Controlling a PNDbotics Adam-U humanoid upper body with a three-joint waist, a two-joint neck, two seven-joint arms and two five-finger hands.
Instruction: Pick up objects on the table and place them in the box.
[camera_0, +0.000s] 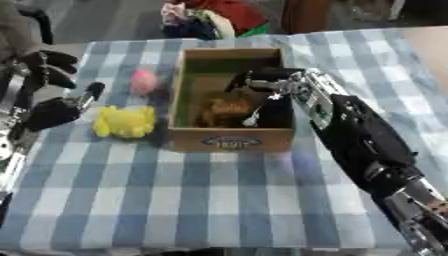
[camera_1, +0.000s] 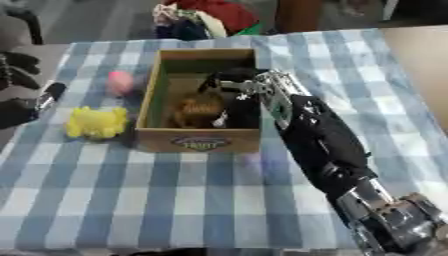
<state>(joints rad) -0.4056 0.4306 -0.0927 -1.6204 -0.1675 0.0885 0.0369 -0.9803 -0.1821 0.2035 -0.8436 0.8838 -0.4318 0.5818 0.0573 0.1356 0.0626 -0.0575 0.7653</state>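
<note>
Inside the open cardboard box (camera_0: 231, 137), beside a brown soft lump (camera_0: 226, 109), the right robot hand (camera_0: 254, 82) reaches down; whether its fingers hold anything I cannot tell. Left of the box on the blue-checked worktop (camera_0: 210, 195) lie a yellow plush toy (camera_0: 125, 122) and a small pink object (camera_0: 143, 81). The plush looks light and squashy, best pinched across its body. The left robot hand (camera_0: 48, 67) hovers open at the left edge.
</note>
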